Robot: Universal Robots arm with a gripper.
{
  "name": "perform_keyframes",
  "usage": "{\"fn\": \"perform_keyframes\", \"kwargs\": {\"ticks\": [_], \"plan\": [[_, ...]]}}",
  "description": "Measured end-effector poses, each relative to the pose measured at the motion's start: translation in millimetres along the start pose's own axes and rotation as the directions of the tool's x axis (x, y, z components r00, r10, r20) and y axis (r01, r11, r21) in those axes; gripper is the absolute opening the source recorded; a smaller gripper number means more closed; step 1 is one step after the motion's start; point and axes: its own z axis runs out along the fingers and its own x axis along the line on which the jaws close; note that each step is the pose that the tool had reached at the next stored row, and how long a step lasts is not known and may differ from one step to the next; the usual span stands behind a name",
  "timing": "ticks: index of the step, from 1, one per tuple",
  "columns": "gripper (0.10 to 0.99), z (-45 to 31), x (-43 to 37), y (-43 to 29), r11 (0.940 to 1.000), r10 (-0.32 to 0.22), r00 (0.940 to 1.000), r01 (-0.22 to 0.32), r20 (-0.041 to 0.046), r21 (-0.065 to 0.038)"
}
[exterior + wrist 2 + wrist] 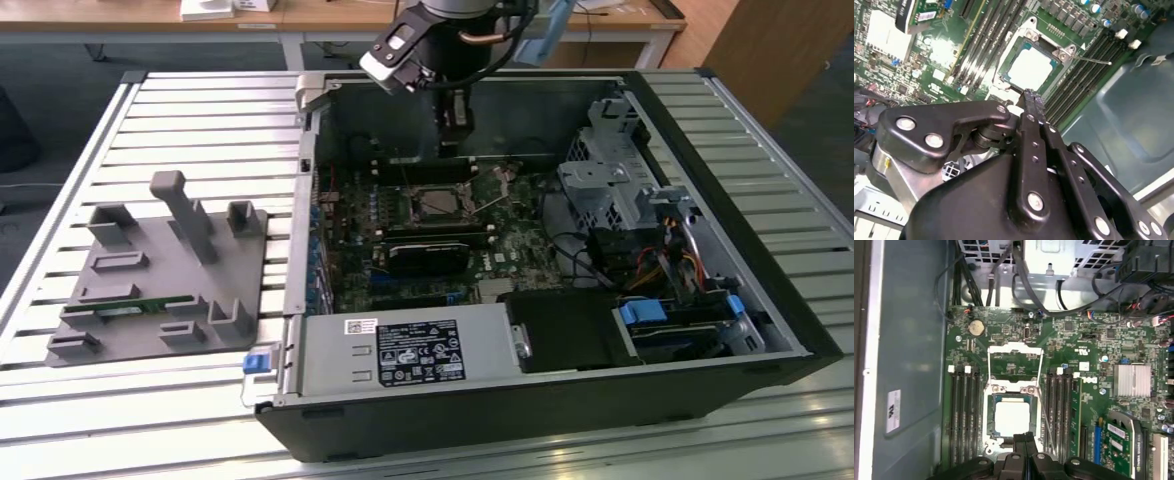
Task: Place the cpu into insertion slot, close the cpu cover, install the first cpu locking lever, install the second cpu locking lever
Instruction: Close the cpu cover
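The cpu (1012,419) (1029,67) (435,206), a square chip with a silvery top, lies flat in the insertion slot (1012,398) on the green board. The cpu cover (1015,347), a thin metal frame with a square window, is swung open and lies back from the slot. A thin locking lever (1046,415) (1091,60) sticks out free beside the slot. My gripper (1024,441) (1033,102) (454,135) hangs high above the middle of the slot, well clear of the cpu. It is shut and holds nothing.
The open computer case (747,250) stands on a slatted table. A black graphics card (427,250) lies close to the slot, and memory slots (961,415) flank it. Drive cages (607,190) and cables (1024,280) crowd one end. A grey fixture (160,270) sits outside the case.
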Motion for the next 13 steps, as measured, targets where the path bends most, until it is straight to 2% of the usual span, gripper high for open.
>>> {"fn": "perform_keyframes", "kwargs": {"ticks": [2,5,8,13], "plan": [[0.106,0.4,-1.1,1.5,1.0,0.0,1.0,0.0,-0.0005,0.0],[0.106,1.4,-1.2,8.4,1.0,-0.006,1.0,0.006,-0.0016,0.0],[0.106,3.6,-1.2,13.0,1.0,-0.006,0.9999,0.006,-0.0122,0.0],[0.106,7.2,-1.2,17.2,1.0,-0.006,0.9999,0.006,-0.0122,0.0]]}}
